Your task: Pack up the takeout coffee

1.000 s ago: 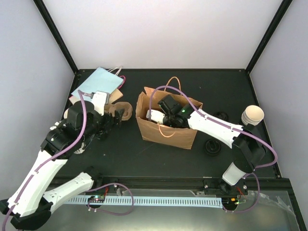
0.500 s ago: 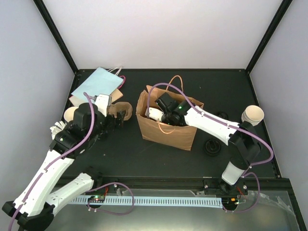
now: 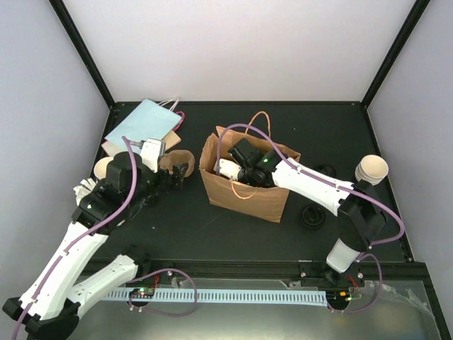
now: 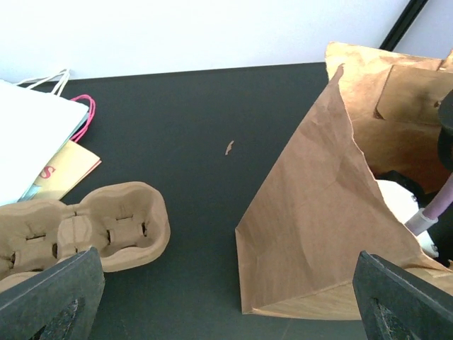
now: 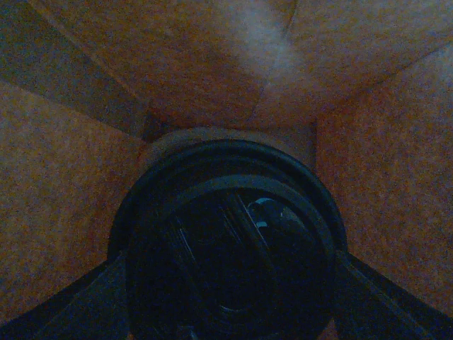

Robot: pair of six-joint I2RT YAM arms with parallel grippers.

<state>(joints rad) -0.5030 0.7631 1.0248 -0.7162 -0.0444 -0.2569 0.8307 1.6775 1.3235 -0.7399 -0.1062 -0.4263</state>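
Black table [image 3: 177, 219]; cup [image 5: 226, 234] upright in bag [image 3: 262, 202]

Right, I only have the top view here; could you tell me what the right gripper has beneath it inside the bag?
Observer: The right wrist view shows a round black lid filling the space between the right gripper's fingers, with the bag's brown walls all round.
Operator: Thank you. Is it clamped on the lid?
Observer: I cannot tell. The fingers flank the lid, but it is too dark to see contact.
Operator: And how is the left gripper?
Observer: The left gripper is open with nothing between its fingers, and it looks at bare table between the carrier and the bag.
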